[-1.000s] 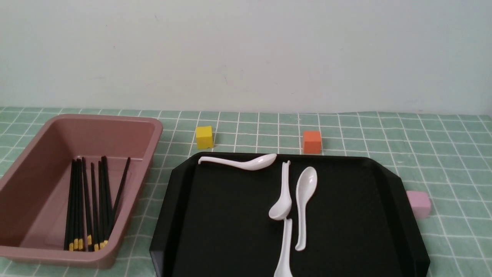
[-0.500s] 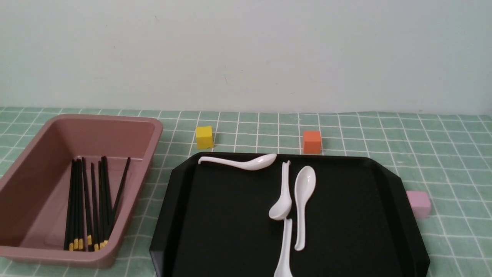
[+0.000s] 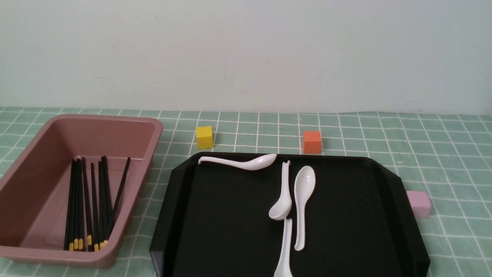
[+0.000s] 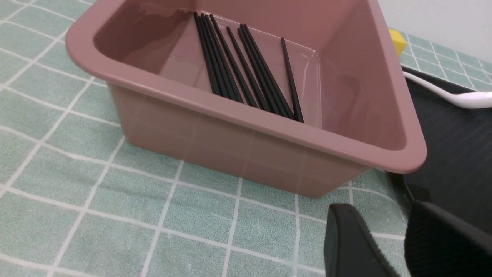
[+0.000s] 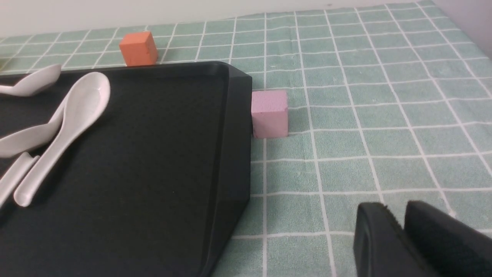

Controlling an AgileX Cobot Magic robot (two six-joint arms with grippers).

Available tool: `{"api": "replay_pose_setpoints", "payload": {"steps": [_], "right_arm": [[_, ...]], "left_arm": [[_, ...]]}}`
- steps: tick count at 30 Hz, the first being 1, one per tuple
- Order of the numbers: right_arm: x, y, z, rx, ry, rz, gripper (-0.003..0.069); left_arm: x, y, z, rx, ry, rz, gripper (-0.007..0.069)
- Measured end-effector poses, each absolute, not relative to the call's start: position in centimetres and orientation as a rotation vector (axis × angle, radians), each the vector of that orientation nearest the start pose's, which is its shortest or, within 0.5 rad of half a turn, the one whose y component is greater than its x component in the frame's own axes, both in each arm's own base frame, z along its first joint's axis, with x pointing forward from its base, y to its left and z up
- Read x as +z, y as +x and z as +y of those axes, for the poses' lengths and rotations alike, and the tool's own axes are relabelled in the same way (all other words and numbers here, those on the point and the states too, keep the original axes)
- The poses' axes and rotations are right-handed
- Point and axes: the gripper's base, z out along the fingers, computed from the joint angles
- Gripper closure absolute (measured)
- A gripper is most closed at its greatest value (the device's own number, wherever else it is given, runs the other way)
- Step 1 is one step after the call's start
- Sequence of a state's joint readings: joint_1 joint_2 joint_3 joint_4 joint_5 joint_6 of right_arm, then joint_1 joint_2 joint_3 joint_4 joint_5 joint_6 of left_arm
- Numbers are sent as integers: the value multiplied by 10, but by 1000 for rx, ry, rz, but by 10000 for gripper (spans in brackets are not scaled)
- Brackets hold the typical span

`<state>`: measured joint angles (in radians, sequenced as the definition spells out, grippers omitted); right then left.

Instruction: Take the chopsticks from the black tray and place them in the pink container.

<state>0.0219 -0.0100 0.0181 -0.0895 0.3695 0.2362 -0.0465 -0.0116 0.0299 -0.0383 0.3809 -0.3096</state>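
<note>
All the chopsticks (image 3: pixel 79 204) in view lie inside the pink bin (image 3: pixel 130 207), and none shows in the visible part of the black tray (image 3: pixel 230 215). So the task looks done, and the coming move is likely just a rest or a retreat.

Relative to the bin, the left hand (image 4: pixel 398 234) is outside, near the wall on the robot's side, with its tips slightly apart and nothing between them. From there the chopsticks lie forward, beyond that wall. They run mostly front to back, yellow ends toward the robot; one at the bin's right side slants. The left hand is the nearer one. The right hand (image 5: pixel 401 227) is well to the right of the bin, past the tray; its tips stand a little apart and hold nothing.

The tray sits just right of the bin. White spoons (image 3: pixel 303 207) lie on it. Beyond the tray, right of the bin, are a yellow cube (image 3: pixel 204 137) and an orange cube (image 3: pixel 312 142); a pink cube (image 3: pixel 419 204) is farther right, beside the tray. If the left hand had to reach in, the bin's near rim would stand in its way, so it should rise first.
</note>
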Motion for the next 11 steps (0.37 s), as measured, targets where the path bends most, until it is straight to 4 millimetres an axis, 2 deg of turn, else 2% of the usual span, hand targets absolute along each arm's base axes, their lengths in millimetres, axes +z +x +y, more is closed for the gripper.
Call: {"api": "replay_pose_setpoints", "payload": {"steps": [11], "right_arm": [[174,53,-2,91,144,1855,522]], "left_arm": [[170,52,-4,-281,-272,1873,386]]}}
